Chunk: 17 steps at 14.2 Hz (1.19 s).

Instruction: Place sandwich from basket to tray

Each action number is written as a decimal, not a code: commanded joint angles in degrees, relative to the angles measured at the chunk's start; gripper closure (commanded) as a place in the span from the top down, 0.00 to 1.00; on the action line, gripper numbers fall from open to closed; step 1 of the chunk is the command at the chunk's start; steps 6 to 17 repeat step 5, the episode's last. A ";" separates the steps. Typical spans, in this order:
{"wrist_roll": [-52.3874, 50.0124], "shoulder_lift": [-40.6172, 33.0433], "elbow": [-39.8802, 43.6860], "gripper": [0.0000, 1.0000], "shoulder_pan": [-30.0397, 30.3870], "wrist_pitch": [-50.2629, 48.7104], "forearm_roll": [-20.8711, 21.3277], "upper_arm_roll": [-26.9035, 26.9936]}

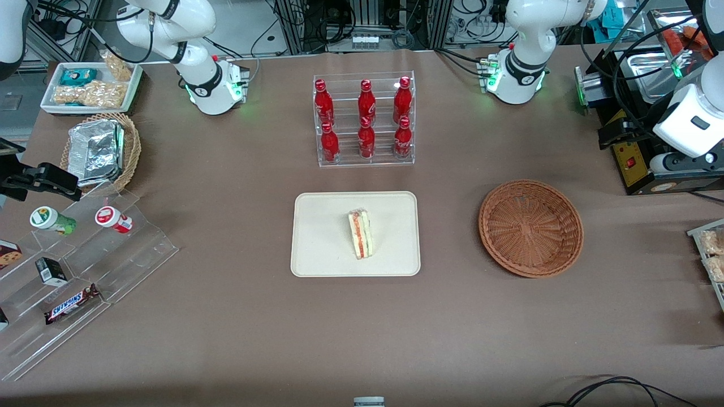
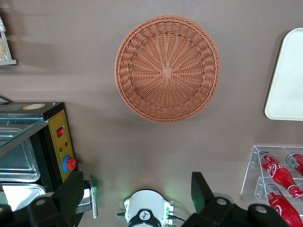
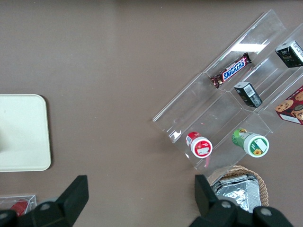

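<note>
The working left arm (image 1: pixel 529 42) is glossy white with rounded joint shells, black bands at the seams and a green-lit base ring where black cables plug in, while its gripper (image 2: pixel 137 198) carries two matte black, wedge-shaped fingers (image 2: pixel 201 189) on dark mounts with round screw heads.

Cream tray (image 1: pixel 317 237) on a brown desk (image 1: pixel 226 339). Sandwich (image 1: pixel 361 233): pale white bread with red and green filling bands. Basket (image 1: pixel 530 228): reddish-brown wicker (the weave radiates from its centre). Gripper (image 2: pixel 137 196), high above the desk near the basket: black fingers (image 2: pixel 201 189) spread apart. Bottles (image 1: pixel 366 118): red, in a clear rack.
</note>
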 commanded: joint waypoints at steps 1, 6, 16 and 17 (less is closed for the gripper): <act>1.07 -0.23 1.67 1.00 1.00 -1.20 -0.54 -0.55; 0.90 -0.32 1.68 1.00 0.82 -1.11 -0.81 -0.55; 0.90 -0.32 1.68 1.00 0.82 -1.11 -0.81 -0.55; 0.90 -0.32 1.68 1.00 0.82 -1.11 -0.81 -0.55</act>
